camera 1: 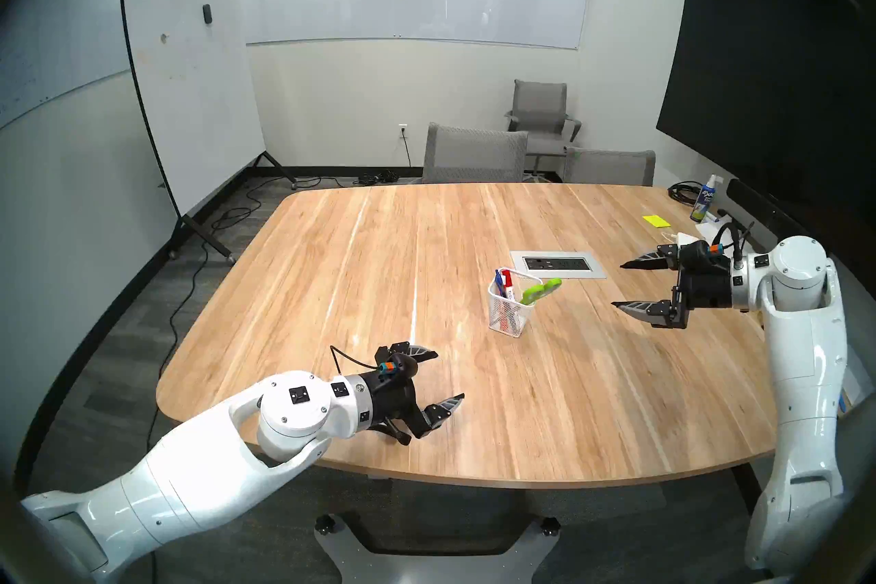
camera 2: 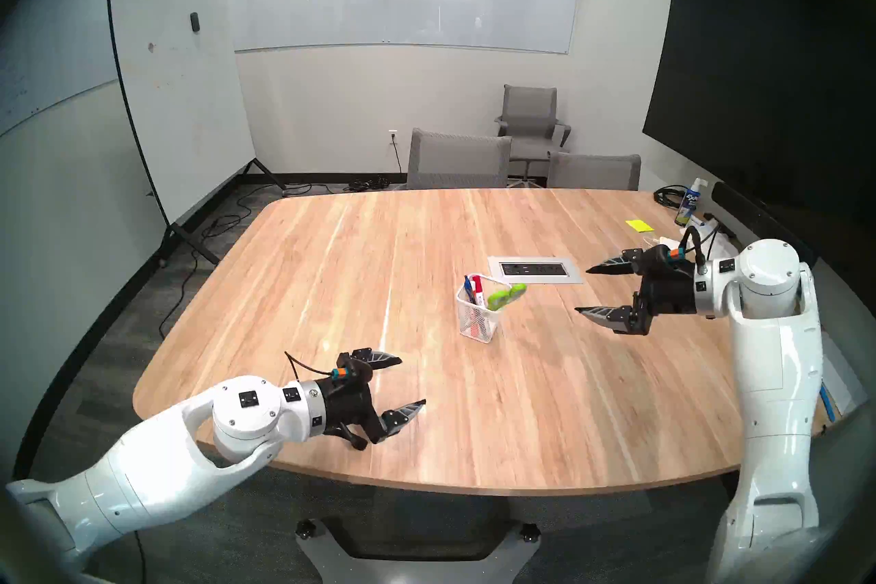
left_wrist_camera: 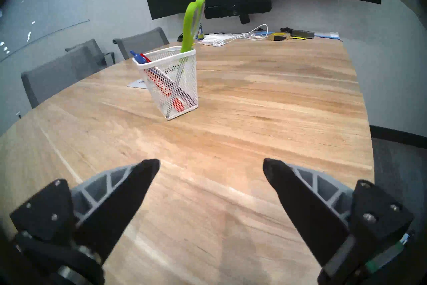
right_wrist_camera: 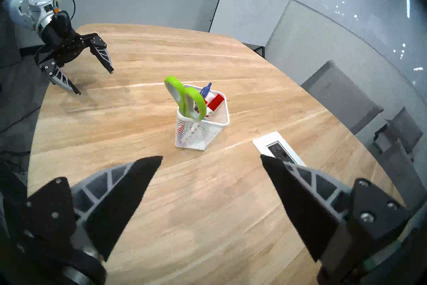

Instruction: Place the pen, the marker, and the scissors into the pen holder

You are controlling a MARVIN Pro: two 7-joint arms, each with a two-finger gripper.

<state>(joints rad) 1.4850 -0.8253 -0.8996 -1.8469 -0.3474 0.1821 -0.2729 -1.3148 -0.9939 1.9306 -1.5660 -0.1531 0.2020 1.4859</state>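
Both grippers hanging empty, holder sitting between them

I'm seeing the left gripper [camera 1: 449, 377] hovering wide apart at seven o'clock of the pen holder [camera 1: 509, 316]. The pen [camera 1: 499, 283], marker [camera 1: 508, 286] and scissors [camera 1: 540, 290] are standing inside it on the table [camera 1: 379, 246]. The right gripper [camera 1: 618, 285] is gaping wide at three o'clock, well apart.
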